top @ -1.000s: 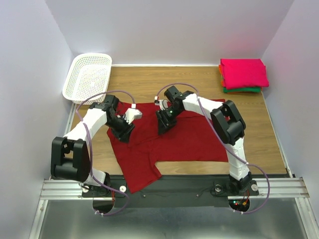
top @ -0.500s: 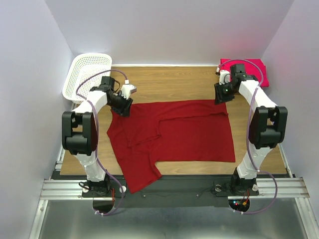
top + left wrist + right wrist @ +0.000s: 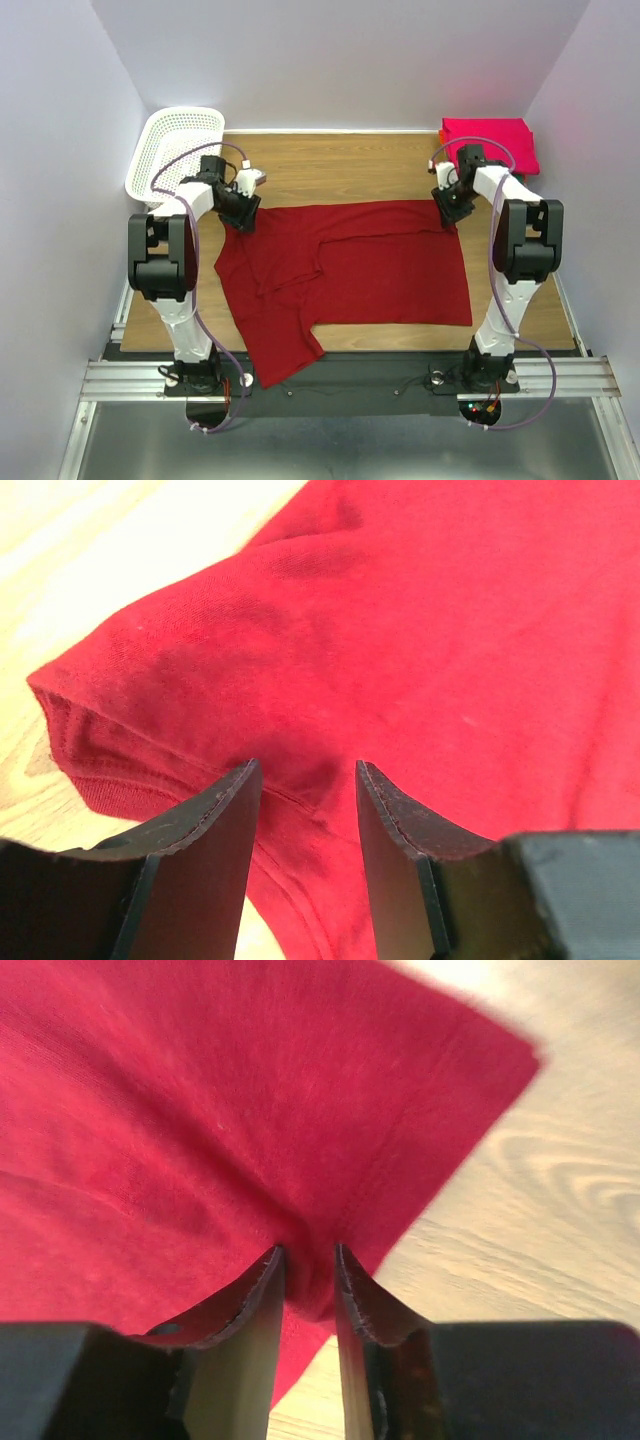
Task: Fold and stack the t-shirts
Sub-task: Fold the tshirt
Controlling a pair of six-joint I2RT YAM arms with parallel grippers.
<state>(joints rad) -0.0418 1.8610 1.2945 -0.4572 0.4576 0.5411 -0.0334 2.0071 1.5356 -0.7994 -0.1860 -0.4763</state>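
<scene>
The crimson t-shirt point(image 3: 370, 270) lies spread flat on the wooden table point(image 3: 340, 165), and each arm reaches to one of its far corners. The left gripper point(image 3: 305, 770) sits on the sleeve hem with its jaws parted, the cloth flat beneath the gap and nothing pinched. The right gripper point(image 3: 308, 1252) is clenched on the shirt's far right corner, a ridge of red cloth nipped between its fingers. Just beyond that gripper sits a folded pink t-shirt point(image 3: 500, 140); beyond the left one, a white basket point(image 3: 175, 150).
</scene>
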